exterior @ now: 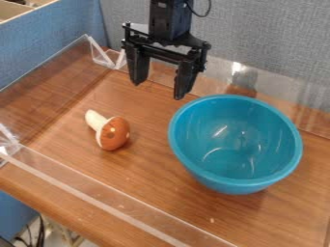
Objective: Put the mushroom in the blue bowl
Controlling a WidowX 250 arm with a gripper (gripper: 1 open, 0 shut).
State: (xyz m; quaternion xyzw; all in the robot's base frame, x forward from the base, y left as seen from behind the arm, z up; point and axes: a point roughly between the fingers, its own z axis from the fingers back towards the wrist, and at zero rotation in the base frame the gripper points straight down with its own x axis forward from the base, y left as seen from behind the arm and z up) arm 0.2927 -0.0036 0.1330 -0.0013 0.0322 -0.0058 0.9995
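**Table contents, one arm, gripper released**

Item 1. Clear barrier [77,183]: a low transparent wall along the near edge of the wooden table [77,116], continuing up the left side toward the back. It is see-through; the wood grain shows behind it.

Item 2. The blue bowl [236,145]: large, round, deep, glossy teal-blue, standing upright on the right half of the table. Its inside holds nothing but highlights. It sits nearest of the loose objects, its front rim well back from the clear barrier.

Item 3. The mushroom [110,130]: small toy, reddish-brown rounded cap, short cream stem. It lies on its side on the bare wood, cap toward the viewer and right, stem pointing up-left. It is left of the blue bowl, apart from it with open table between, and not inside it.

Item 4. The gripper [164,79]: black, pointing down, hanging over the back of the table. Its two long fingers [182,79] stand wide apart with nothing between them; it grips no object. The mushroom lies nearer the viewer and to the left of it, well apart and untouched. The blue bowl's far rim lies just below and right of the fingertips in the picture, without contact.

Item 5. Blue panel wall [52,29]: behind the table, upper left.
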